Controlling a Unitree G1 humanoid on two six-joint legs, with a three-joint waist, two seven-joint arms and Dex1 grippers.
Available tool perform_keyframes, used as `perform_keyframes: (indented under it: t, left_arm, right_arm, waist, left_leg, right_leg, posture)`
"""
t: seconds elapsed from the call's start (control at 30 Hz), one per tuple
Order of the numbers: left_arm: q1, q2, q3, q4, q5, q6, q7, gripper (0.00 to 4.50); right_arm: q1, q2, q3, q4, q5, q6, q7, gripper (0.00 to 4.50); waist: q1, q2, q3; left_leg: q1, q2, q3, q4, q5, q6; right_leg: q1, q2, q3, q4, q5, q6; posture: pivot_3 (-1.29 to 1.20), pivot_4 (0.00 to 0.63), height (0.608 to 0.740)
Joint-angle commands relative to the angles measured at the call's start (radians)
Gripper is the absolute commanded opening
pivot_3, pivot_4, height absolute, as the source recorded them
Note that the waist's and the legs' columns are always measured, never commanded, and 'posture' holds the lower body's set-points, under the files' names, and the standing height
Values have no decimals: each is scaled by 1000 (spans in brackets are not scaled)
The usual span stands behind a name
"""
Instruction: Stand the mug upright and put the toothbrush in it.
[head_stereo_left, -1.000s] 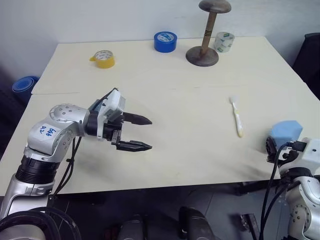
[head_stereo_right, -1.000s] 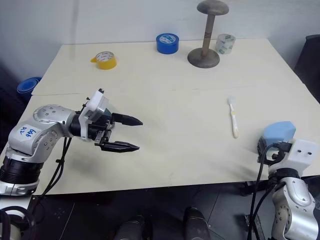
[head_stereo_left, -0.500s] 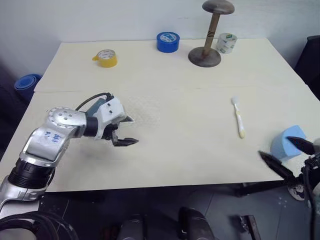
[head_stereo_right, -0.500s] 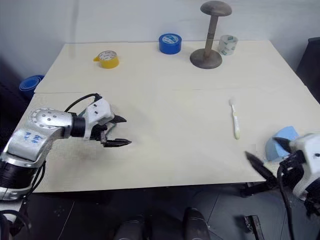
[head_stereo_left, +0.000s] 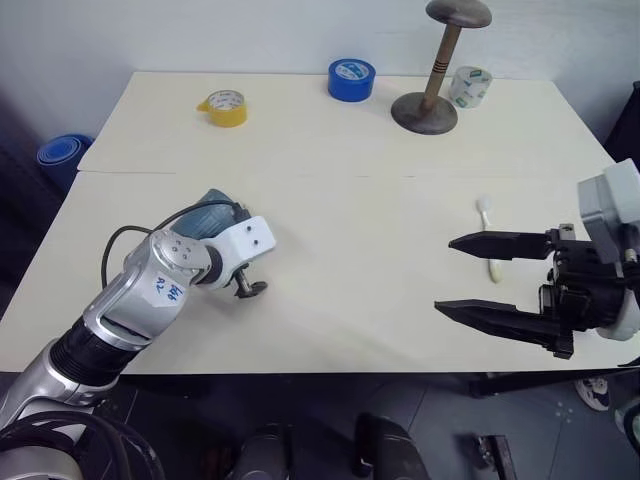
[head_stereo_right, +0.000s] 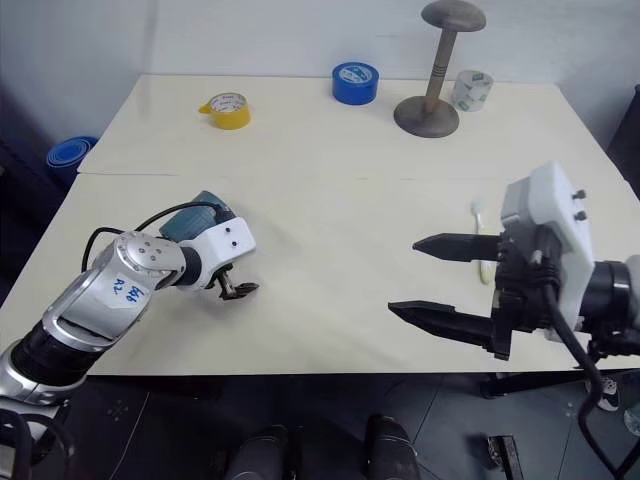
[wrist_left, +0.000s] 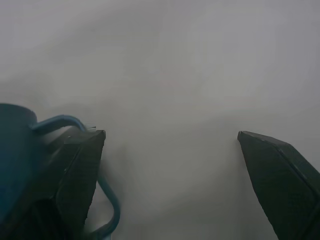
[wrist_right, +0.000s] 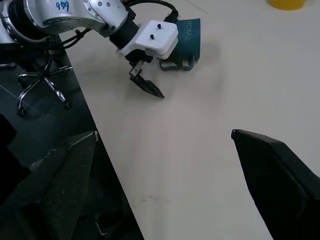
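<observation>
Hovering low over the pale cream tabletop (head_stereo_left: 330, 130), my left gripper (wrist_right: 147, 82) has its two black fingers spread wide, holding nothing. One finger sits right against the squarish loop handle of the dusty teal-blue cylindrical mug (wrist_right: 186, 36), which lies on its side just behind my left wrist on the left half of the table. In my left wrist view that handle curves around the side of one finger (wrist_left: 75, 170), so contact looks close, though I cannot tell whether we touch.

Over on the right, my right gripper (head_stereo_right: 440, 280) floats above the table's near edge, fingers wide apart and empty. Just beyond its upper finger lies the slim toothbrush with the white bristled head and pale yellow handle (head_stereo_left: 488, 240), flat on the table and partly hidden by that finger.

So the mug is not yet upright and the toothbrush is untouched, well apart from the mug.

Risks from here, as I judge them: the mug is round and lying down, so a nudge from my left finger could roll it away or spin it by the handle. Catching the handle instead of the wall could leave it hanging crooked when lifted. The toothbrush is thin and flat, so my right fingers could scrape the table and flick it off the near edge.
</observation>
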Motion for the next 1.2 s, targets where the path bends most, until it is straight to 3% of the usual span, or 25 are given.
perform_keyframes:
  t: [0.03, 0.4, 0.53, 0.67, 1.13, 1.2]
  left_arm:
    - [-5, 5, 8, -20, 39, 23, 35, 4500]
    - [3, -41, -69, 99, 117, 24, 98, 4500]
    - [12, -49, -66, 170, 141, -4, 108, 3656]
    - [9, -32, -69, 192, 168, -30, 100, 2357]
    - [32, -19, -84, 179, 226, -32, 68, 2357]
    - [39, -16, -90, 167, 229, -25, 60, 2730]
  right_arm:
    - [-23, 2, 21, 11, -46, -12, 33, 4478]
    - [-78, 68, 86, 1, -108, -28, -8, 4478]
    - [-67, 81, 71, -16, -105, -26, -24, 4500]
    - [-53, 92, 53, -31, -91, -25, -45, 4500]
    - [-69, 113, 75, -53, -78, -48, -100, 4500]
    - [-74, 121, 81, -54, -70, -52, -111, 4500]
  waist:
    - [-1, 0, 0]
    - [5, 1, -1]
    - [5, 2, -2]
    - [-4, 2, -3]
    - [-8, 3, -3]
    - [-8, 3, -3]
  left_leg:
    - [0, 0, 0, 0, 0, 0]
    - [2, 0, 0, 1, 0, 0]
    - [3, 0, 1, 2, 0, 0]
    - [3, 0, 1, 1, 0, 0]
    - [4, 1, 2, 1, 0, 0]
    - [4, 1, 2, 1, 0, 0]
  right_leg:
    - [0, 0, 0, 0, 0, 0]
    - [1, 0, -1, 3, 0, 0]
    - [1, -1, 0, 4, 0, 0]
    - [1, -1, 0, 5, 0, 0]
    - [1, 0, 0, 6, 0, 0]
    - [1, 0, 0, 6, 0, 0]
  posture:
    - [0, 150, 740]
    - [0, 150, 740]
    - [0, 150, 740]
    - [0, 150, 740]
    - [0, 150, 740]
    - [0, 150, 740]
